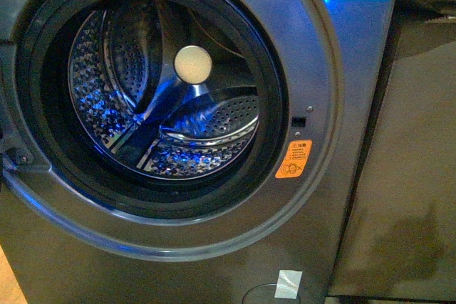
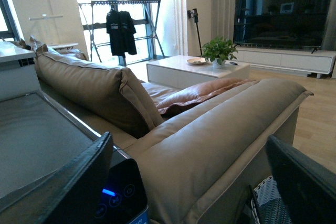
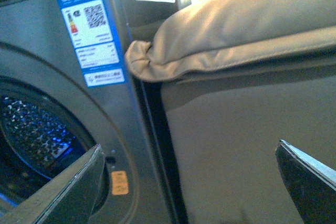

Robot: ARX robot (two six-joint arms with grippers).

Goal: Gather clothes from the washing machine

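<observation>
So the washing machine [image 1: 214, 261] has its porthole wide open and the drum [image 1: 164, 105] looks bare from the front view, just blue light on the steel. No clothes visible in the drum, so either they're tucked low out of sight or already out; can't tell. Both sets of fingers are spread wide and holding nothing: left gripper [image 2: 194, 182] is pointed over the sofa [image 2: 220, 124], right gripper [image 3: 189, 182] hangs beside the machine's front. Risk I see: reaching in blind and clipping the door rim [image 1: 274, 69], or grabbing air.
</observation>
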